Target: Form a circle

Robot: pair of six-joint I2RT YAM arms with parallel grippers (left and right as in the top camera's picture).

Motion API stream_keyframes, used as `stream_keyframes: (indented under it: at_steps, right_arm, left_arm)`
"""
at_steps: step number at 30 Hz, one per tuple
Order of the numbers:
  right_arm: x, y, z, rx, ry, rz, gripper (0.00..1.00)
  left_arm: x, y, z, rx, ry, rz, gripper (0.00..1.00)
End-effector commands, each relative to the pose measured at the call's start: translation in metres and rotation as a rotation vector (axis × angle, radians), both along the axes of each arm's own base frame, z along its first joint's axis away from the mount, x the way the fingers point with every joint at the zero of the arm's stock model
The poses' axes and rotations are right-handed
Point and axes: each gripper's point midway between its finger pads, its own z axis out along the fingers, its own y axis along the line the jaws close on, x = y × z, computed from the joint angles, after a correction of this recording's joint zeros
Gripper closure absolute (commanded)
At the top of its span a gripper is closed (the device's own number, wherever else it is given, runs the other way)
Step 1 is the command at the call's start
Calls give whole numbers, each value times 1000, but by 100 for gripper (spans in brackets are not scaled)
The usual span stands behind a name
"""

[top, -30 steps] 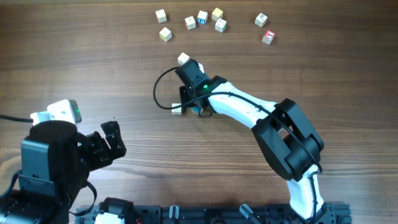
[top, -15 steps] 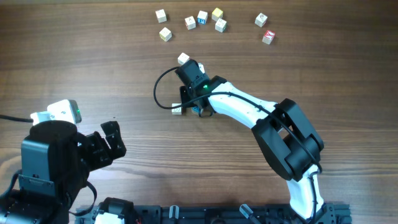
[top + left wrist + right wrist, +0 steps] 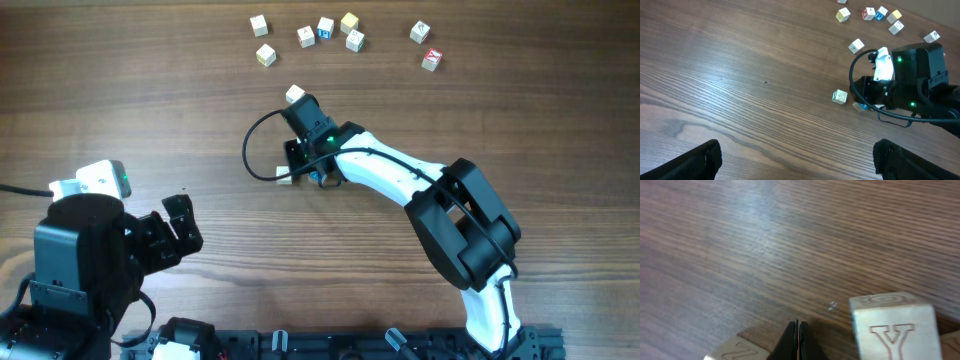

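No closed circle of cubes shows. My right gripper (image 3: 298,168) (image 3: 797,332) is shut and empty, low over the table's middle. Its tips stand between a pale cube with an N (image 3: 732,350) on the left and a cube with a Y (image 3: 892,325) on the right. From overhead, one pale cube (image 3: 285,179) and a blue-faced cube (image 3: 320,180) peek out from under that arm; the rest there is hidden. Another cube (image 3: 295,95) lies just beyond the wrist. My left gripper (image 3: 172,232) (image 3: 797,155) hangs wide open at the near left, far from all cubes.
Several loose letter cubes lie in a row at the far edge, among them a blue-faced one (image 3: 325,28) and a red one (image 3: 431,60). A black cable (image 3: 250,150) loops out left of the right wrist.
The right gripper has shifted slightly left and its cable loop has bulged left with it. The left arm has not moved.
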Motion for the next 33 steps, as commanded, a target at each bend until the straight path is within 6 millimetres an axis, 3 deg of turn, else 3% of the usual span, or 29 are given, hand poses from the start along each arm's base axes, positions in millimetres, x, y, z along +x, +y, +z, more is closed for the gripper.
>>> stream_keyframes:
  at_steps: [1,5,8,24,29,32,33]
  right_arm:
    - [-2,15,13,44,-16,52,95]
    - [-6,21,34,46,-58,61,96]
    - [-11,13,46,10,-66,8,95]
    - [-39,-18,53,-21,96,-256,95]
    - [-50,-22,52,-1,173,-353,84]
    - [-51,-19,53,11,179,-352,70]
    - [-51,-18,53,10,178,-349,60]
  left_arm:
    - [0,3,1,5,-5,20,0]
    - [0,3,1,5,-5,20,0]
    - [0,3,1,5,-5,20,0]
    - [0,3,1,5,-5,19,0]
    - [0,3,1,5,-5,20,0]
    - [0,3,1,5,-5,19,0]
    - [0,3,1,5,-5,20,0]
